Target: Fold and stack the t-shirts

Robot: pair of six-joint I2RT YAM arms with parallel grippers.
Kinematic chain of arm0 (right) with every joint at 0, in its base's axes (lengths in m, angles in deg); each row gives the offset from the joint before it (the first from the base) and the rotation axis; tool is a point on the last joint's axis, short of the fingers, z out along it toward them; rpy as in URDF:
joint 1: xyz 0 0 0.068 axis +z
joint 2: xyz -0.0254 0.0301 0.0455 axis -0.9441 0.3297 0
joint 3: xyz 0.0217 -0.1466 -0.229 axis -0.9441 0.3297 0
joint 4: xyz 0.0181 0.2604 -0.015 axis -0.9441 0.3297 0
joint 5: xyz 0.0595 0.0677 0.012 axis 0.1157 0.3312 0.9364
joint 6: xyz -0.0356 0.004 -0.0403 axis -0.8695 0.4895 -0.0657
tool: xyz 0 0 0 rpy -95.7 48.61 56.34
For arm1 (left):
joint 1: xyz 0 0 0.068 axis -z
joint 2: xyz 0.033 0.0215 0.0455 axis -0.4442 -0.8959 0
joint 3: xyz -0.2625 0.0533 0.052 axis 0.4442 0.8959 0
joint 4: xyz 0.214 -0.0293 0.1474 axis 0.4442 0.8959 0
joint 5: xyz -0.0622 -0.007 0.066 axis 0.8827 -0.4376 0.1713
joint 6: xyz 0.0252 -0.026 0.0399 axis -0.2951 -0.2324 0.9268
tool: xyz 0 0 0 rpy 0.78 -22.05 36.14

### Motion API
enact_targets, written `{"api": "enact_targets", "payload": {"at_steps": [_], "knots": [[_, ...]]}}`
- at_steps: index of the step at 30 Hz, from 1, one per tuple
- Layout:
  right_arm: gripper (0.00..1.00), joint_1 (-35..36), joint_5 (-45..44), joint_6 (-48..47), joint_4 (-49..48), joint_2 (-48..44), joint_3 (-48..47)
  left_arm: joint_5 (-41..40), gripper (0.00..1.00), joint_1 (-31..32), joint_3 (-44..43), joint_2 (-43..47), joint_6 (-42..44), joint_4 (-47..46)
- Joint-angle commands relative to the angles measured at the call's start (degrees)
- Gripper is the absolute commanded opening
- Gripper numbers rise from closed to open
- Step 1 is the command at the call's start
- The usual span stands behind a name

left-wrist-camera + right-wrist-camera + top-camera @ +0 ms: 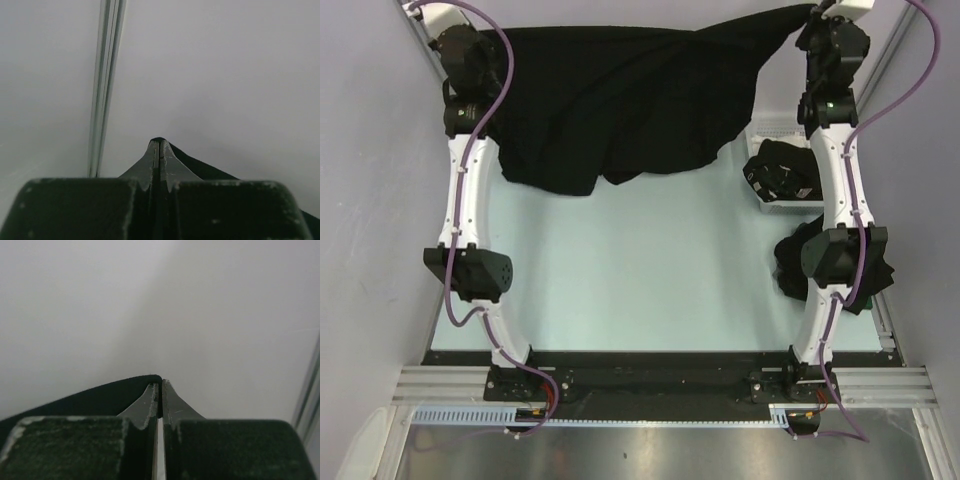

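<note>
**Reader:** Left wrist view; what does it show?

**Legend:** Here the left gripper has its fingers pressed together; a corner of the black t-shirt is nipped at the tips and trails off to the right; behind stand a plain grey wall and an upright metal rail.

**Reader:** And the right wrist view?

**Legend:** The mirror case; the right gripper is closed to a thin slit on the opposite edge of what the top view shows to be the same shirt; the cloth runs off to the left, with grey wall beyond.

**Reader:** Top view; where does the garment lie?

**Legend:** It is strung between the two grippers across the far end of the table; both corners are raised; the lower part sags in diagonal folds, bunches toward the left and appears to rest on the surface. More black shirts sit in the white basket at right; a crumpled black shirt lies nearer, beside the right arm's elbow; neither is held.

**Reader:** The step in hand, and how to do it well?

**Legend:** Judged to be spreading the shirt flat ahead of folding. Hold both pinches at equal height with the top edge taut; draw toward the near edge while lowering, so the hem lands first and the creases pull out; let go only once the body lies flat. A slack span would likely lay wrinkles into the fold.
</note>
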Motion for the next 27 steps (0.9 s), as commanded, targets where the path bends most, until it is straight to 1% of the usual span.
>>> {"api": "enact_targets", "payload": {"at_steps": [1, 4, 7, 10, 11, 12, 13, 14, 15, 17, 19, 20, 22, 24, 25, 27], "knots": [[0.00, -2.76, 0.09, 2.66, -0.06, -5.14, 2.46, 0.61, 0.00, -1.96, 1.51, 0.99, -0.68, 0.65], [0.00, -2.24, 1.85, 2.76, 2.41, -6.46, 5.53, 2.81, 0.00, -1.96, 5.28, 1.95, -2.43, 2.75], [0.00, -0.66, 2.03, 1.09, 2.59, -7.34, 10.28, 4.04, 0.00, -1.96, 8.72, 2.13, -3.41, 3.03], [0.00, 0.40, 0.80, 0.56, 2.85, -5.50, 11.69, 4.92, 0.00, -1.96, 8.03, -0.14, -2.18, 1.63], [0.00, 0.49, 0.79, 0.56, 2.76, -4.80, 11.60, 5.18, 0.00, -1.96, 7.15, -2.15, -1.83, 1.45], [0.00, 0.84, 0.79, 0.47, 2.42, -4.09, 11.34, 5.97, 0.00, -1.96, 3.92, -3.83, -1.04, 1.44], [0.00, 1.10, 1.06, 0.56, 2.15, -2.08, 9.95, 6.24, 0.00, -1.96, 1.28, -5.50, -0.51, 2.40], [0.00, 1.37, 1.23, 0.56, 1.80, -1.11, 9.15, 6.41, 0.00, -1.96, -2.05, -10.13, 0.10, 3.19], [0.00, 1.80, 1.67, 0.56, 0.75, 0.12, 7.84, 6.94, 0.00, -1.78, -9.57, -12.43, 1.68, 3.81], [0.00, 2.24, 1.85, -0.75, -1.44, 3.71, 3.37, 7.47, 0.00, -1.34, -14.90, -16.04, 3.27, 2.51], [0.00, 2.77, 1.24, -0.32, -3.12, 5.83, 0.54, 8.44, 0.00, -1.25, -13.96, -16.15, 2.41, -3.35], [0.00, 2.95, 1.23, -0.23, -2.69, 8.46, -4.69, 8.44, 0.00, -1.25, -12.99, -15.80, 1.44, -5.13], [0.00, 3.56, 1.41, -0.84, -2.42, 10.15, -9.29, 9.75, 0.00, -1.08, -12.37, -14.75, -0.59, -8.38], [0.00, 3.92, 1.76, -2.07, -5.31, 9.02, -10.20, 9.58, 0.00, -0.90, -12.37, -13.52, -1.64, -9.01], [0.00, 4.18, 1.59, -2.60, -6.02, 8.31, -10.28, 9.32, 0.00, -0.73, -12.46, -12.03, -2.17, -11.02], [0.00, 4.27, 1.59, -3.31, -6.73, 5.78, -10.37, 8.62, 0.00, -0.64, -12.02, -10.01, -2.96, -11.65]]}}
